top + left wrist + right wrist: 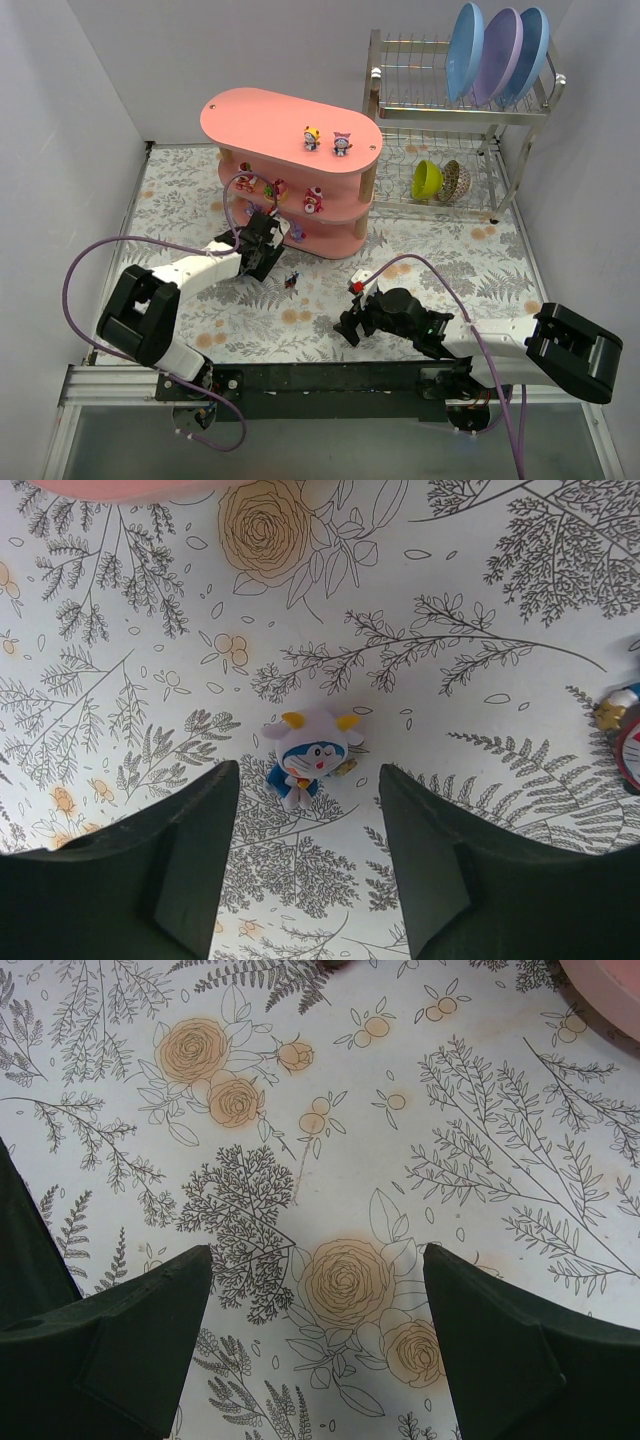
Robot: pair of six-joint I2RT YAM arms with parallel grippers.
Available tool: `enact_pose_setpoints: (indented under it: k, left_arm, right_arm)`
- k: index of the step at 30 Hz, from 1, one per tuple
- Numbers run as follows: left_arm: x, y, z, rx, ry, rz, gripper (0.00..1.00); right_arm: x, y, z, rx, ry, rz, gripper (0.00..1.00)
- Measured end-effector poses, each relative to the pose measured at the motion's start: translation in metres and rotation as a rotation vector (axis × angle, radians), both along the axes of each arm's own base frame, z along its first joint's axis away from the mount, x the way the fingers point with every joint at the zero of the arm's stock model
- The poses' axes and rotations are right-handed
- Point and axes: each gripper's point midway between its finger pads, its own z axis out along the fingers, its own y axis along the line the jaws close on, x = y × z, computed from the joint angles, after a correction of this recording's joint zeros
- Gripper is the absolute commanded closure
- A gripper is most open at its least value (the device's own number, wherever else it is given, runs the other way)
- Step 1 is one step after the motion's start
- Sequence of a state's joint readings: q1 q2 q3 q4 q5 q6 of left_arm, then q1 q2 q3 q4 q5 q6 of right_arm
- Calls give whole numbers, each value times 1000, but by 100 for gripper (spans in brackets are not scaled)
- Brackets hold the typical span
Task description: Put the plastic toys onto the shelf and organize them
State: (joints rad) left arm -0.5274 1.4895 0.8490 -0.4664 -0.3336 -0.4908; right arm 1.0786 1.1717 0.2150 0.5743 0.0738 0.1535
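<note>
Hovers the left gripper [308, 780], jaws apart, over a small blue-and-white toy [305, 752] lying on the floral desk [500, 610] near the pink shelf [285, 118]. Holds the right gripper [318, 1260] apart too, empty, above the desk. Shows two more toys [312, 138] on the shelf's top tier, others below.

Pink three-tier oval shelf [270, 110] on pale wooden posts, upright toward the far left of the table [450, 270]. Holds two upright figurines side by side near the right end of the top tier, a yellow-capped one [312, 138] and a purple-capped one [342, 143], plus three pink-and-red ones [277, 188] along the middle tier and two bluish ones [296, 232] on the lowest. In front of it, flat on its back on the table, a blue figurine [308, 750] with pale hood and yellow horns.
</note>
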Motion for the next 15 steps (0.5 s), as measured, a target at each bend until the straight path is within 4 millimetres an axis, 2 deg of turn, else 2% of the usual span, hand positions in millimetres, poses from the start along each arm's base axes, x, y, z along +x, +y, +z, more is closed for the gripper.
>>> enact_pose_setpoints:
  k: [15]
  left_arm:
    - [-1, 4, -15, 26, 0, -5, 53]
  right_arm:
    - [0, 0, 0, -1, 1, 0, 6]
